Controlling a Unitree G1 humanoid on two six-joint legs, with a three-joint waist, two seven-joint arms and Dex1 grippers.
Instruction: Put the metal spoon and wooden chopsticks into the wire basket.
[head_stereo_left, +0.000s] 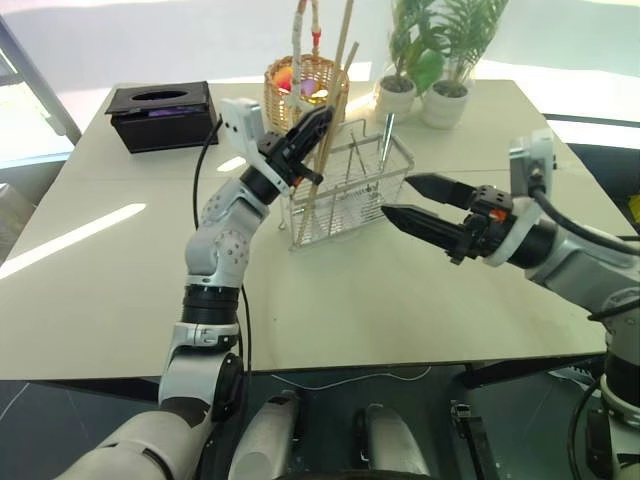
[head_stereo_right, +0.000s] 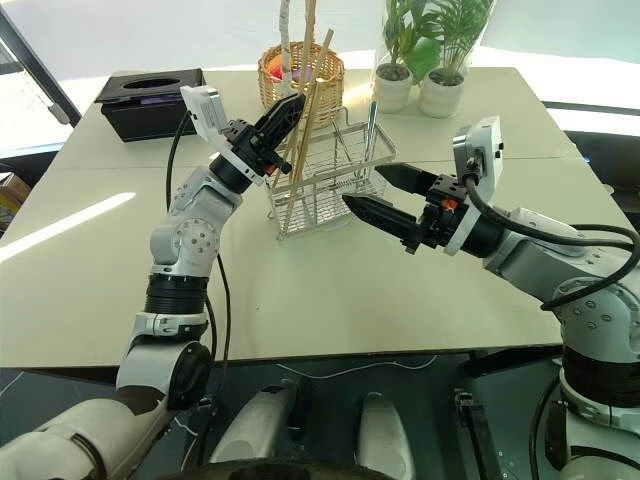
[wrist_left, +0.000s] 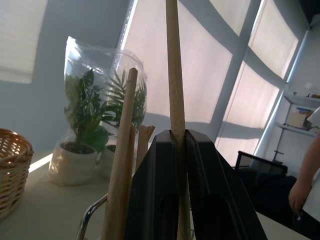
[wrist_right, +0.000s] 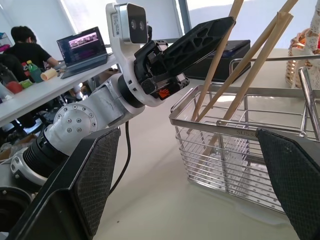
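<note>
The left claw (head_stereo_left: 318, 122) pinches one light, stiff, slippery chopstick (head_stereo_left: 331, 110) mid-length over the wire basket (head_stereo_left: 345, 195), while the right claw (head_stereo_left: 408, 198) gapes wide nearby.

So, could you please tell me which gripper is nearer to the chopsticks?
Left: the left gripper is shut on one of the chopsticks. The right gripper is open, apart, beside the wire basket.
</note>
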